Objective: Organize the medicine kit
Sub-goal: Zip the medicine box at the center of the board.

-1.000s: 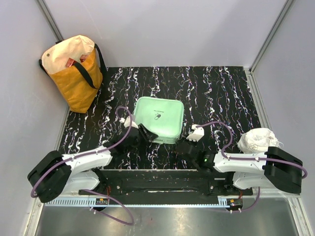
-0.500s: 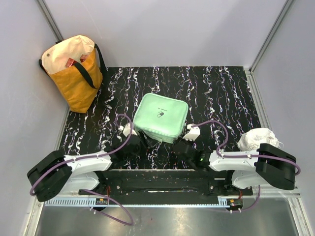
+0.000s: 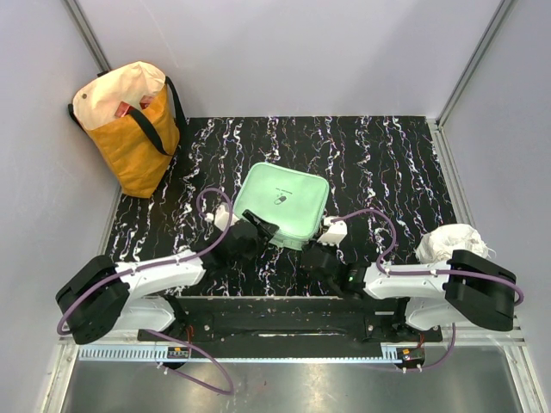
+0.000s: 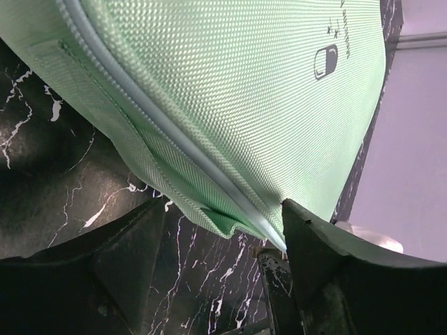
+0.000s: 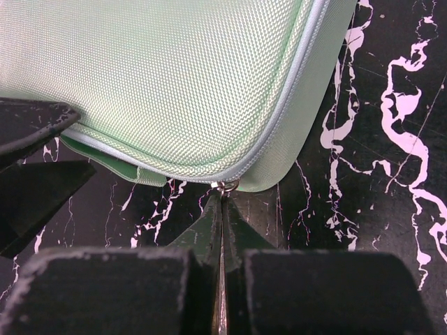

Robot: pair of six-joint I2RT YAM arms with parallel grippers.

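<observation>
One mint-green medicine kit [image 3: 291, 215], zipped, pill logo [image 4: 326, 61] up — our right gripper [image 5: 222, 204] pinches its zip pull [image 5: 226, 186], our left gripper [image 4: 220, 213] gapes empty.

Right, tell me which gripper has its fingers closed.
The right gripper: its fingers are pinched together on the zip pull at a corner of the medicine kit. The left gripper has its fingers apart at the kit's edge.

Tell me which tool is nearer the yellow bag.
Left. The left tool is to the near right of the bag, by the green case; the right tool is farther right, at the case's right corner.
</observation>
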